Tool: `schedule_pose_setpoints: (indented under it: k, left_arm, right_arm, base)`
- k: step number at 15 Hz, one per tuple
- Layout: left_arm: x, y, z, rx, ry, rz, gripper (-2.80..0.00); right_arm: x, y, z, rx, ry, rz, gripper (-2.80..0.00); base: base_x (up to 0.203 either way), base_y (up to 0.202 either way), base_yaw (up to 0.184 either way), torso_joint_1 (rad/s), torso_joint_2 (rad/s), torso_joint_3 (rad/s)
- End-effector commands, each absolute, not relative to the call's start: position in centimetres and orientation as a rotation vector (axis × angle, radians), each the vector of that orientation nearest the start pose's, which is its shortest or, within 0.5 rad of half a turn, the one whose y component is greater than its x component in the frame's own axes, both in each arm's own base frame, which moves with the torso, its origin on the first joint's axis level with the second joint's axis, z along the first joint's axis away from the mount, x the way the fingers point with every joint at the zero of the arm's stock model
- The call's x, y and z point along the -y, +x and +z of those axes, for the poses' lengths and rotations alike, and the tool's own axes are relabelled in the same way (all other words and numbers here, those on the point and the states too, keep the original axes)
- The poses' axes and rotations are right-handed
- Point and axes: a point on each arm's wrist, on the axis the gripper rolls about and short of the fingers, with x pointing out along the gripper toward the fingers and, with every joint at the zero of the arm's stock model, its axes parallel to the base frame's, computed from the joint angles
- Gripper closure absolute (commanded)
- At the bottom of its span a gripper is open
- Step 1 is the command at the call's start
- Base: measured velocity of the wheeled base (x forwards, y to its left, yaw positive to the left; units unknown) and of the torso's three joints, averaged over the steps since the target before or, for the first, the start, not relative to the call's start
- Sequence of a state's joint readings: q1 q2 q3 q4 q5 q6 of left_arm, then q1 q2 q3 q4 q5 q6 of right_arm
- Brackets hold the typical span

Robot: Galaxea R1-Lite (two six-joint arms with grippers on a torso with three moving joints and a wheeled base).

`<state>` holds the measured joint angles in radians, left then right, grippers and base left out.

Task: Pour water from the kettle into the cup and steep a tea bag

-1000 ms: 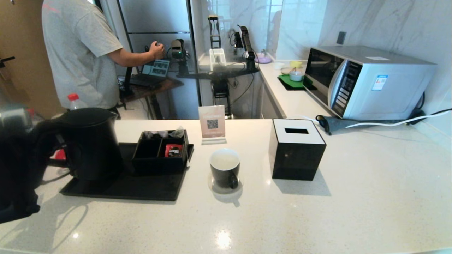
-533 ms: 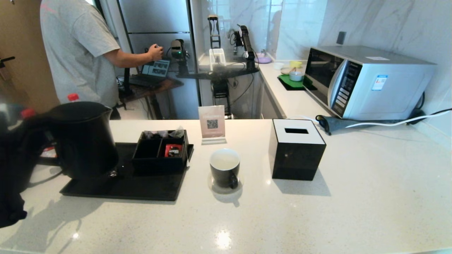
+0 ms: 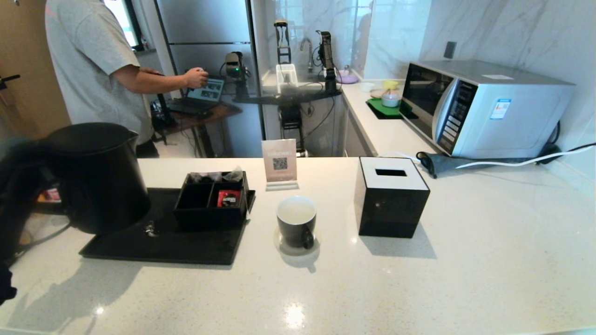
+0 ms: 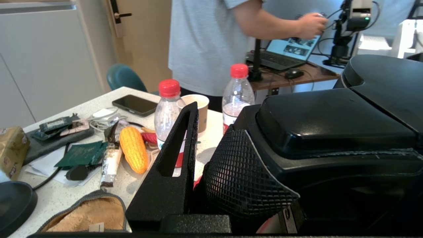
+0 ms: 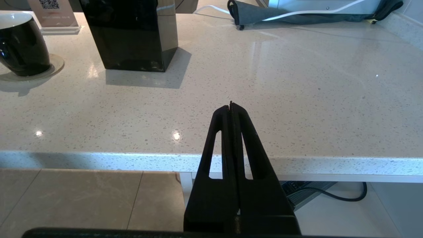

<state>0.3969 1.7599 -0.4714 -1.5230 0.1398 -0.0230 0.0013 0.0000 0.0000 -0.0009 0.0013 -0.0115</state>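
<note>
The black kettle (image 3: pixel 95 179) hangs lifted above the left end of the black tray (image 3: pixel 186 246), upright. My left gripper (image 3: pixel 21 186) is shut on its handle at the far left; in the left wrist view the kettle's lid and handle top (image 4: pixel 330 122) fill the space beside the fingers (image 4: pixel 180 142). The small black cup (image 3: pixel 296 222) with its white inside stands on a saucer mid-counter, well to the right of the kettle, and also shows as the cup (image 5: pixel 21 46) in the right wrist view. A red tea bag packet (image 3: pixel 228 198) lies in the black organizer. No water shows. My right gripper (image 5: pixel 230 104) is shut and empty at the counter's front edge.
A black tissue box (image 3: pixel 391 197) stands right of the cup, a QR sign (image 3: pixel 279 163) behind it, and a microwave (image 3: pixel 484 107) at the back right. Left of the kettle are red-capped bottles (image 4: pixel 168 109), a paper cup (image 4: pixel 198 107), a corn cob (image 4: pixel 134 148) and clutter. A person (image 3: pixel 88 60) stands behind.
The kettle has risen off the tray and shifted a little left with my left arm. The red-capped bottle behind it is now hidden in the head view. The right arm has not moved.
</note>
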Motion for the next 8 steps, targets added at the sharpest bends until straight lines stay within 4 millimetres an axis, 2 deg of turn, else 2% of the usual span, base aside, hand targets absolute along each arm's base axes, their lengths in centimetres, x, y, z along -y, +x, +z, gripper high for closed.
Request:
schedule_pose_setpoints:
  k: [1,8]
  left_arm:
    - [-10.3,24.2,18.1,0.284,0.012,0.523,0.0]
    - [-7.3,23.4,19.0,0.277,0.003,0.427,0.0]
  right_arm:
    - [0.0,-2.3,7.6,0.002,-0.012,0.003,0.0]
    - [0.0,-2.3,7.6,0.002,-0.012,0.003,0.0]
  base:
    - [0.0,0.0,0.0,0.0,0.0,0.0]
    - [0.0,0.0,0.0,0.0,0.0,0.0]
